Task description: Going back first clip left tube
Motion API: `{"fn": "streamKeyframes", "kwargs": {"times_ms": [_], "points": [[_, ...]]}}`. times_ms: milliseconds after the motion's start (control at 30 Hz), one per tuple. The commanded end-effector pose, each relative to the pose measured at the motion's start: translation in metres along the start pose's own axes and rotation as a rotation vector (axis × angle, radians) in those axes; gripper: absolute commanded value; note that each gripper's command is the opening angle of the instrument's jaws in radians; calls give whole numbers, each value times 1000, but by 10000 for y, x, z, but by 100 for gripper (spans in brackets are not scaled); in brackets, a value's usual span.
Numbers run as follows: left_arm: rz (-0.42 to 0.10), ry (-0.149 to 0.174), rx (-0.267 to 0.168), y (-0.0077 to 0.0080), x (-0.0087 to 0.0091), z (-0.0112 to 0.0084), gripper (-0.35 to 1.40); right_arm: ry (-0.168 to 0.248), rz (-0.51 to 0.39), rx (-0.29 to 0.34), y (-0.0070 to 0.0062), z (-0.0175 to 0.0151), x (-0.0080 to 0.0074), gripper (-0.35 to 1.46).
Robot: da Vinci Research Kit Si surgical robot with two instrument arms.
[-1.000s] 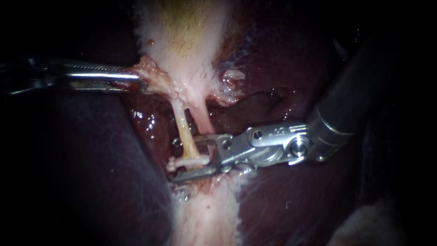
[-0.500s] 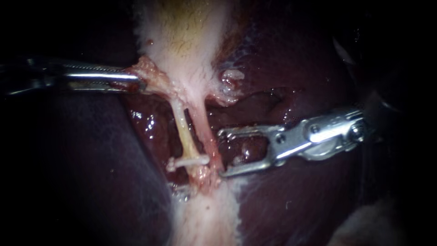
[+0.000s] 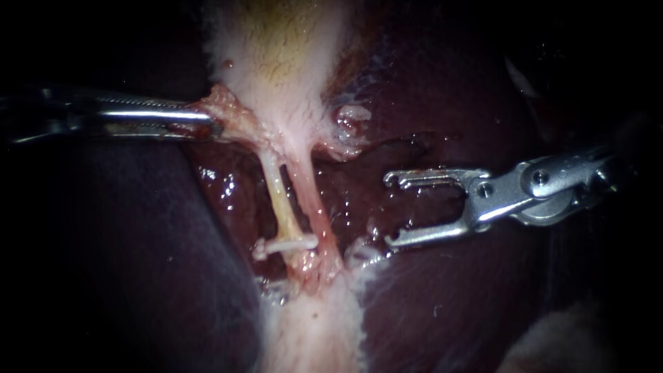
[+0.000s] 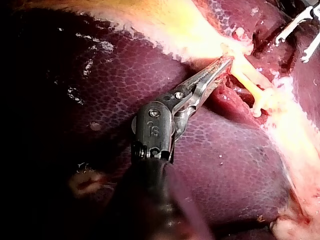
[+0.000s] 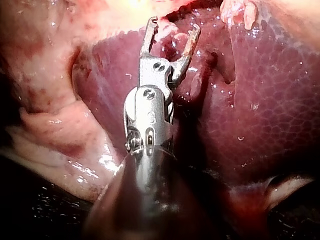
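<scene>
Looking through the endoscope, you see your left instrument [image 3: 207, 126] reaching in across the liver [image 3: 138, 228], its jaws clamped on a tag of pale tissue [image 3: 224, 110] at the lower end of the gallbladder [image 3: 276, 55]. Below that grip two tubes run down side by side. The left tube [image 3: 278, 197] carries a white clip [image 3: 286, 244] set across it near its lower end; the right tube [image 3: 309, 200] lies just beside it and is bare. Your right instrument [image 3: 391, 210] sits well apart from both tubes, its jaws spread wide with nothing between them, hovering over dark liver.

From the left wrist camera you get the toothed inner face of the left jaws, pinched on that same pale tissue from both sides. Ahead of them the yellowish left tube and its clip show from the side, and the right instrument's open jaws appear far beyond.

From the right wrist camera you see only your right instrument's own jaws, apart and holding nothing, above wet liver. Neither tube can be made out for certain here.
</scene>
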Motion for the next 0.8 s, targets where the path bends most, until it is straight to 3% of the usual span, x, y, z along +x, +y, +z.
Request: {"fn": "streamKeyframes", "kwargs": {"times_ms": [33, 567, 800], "points": [[1, 0, 1, -1, -2, 3, -35, 0, 0, 0, 0, 0, -1, 50], [21, 2, 12, -27, -37, 53, -35, 0, 0, 2, -3, -3, -1, 50], [22, 1, 10, -29, -39, 56, -35, 0, 0, 3, -3, -4, -1, 50]]}}
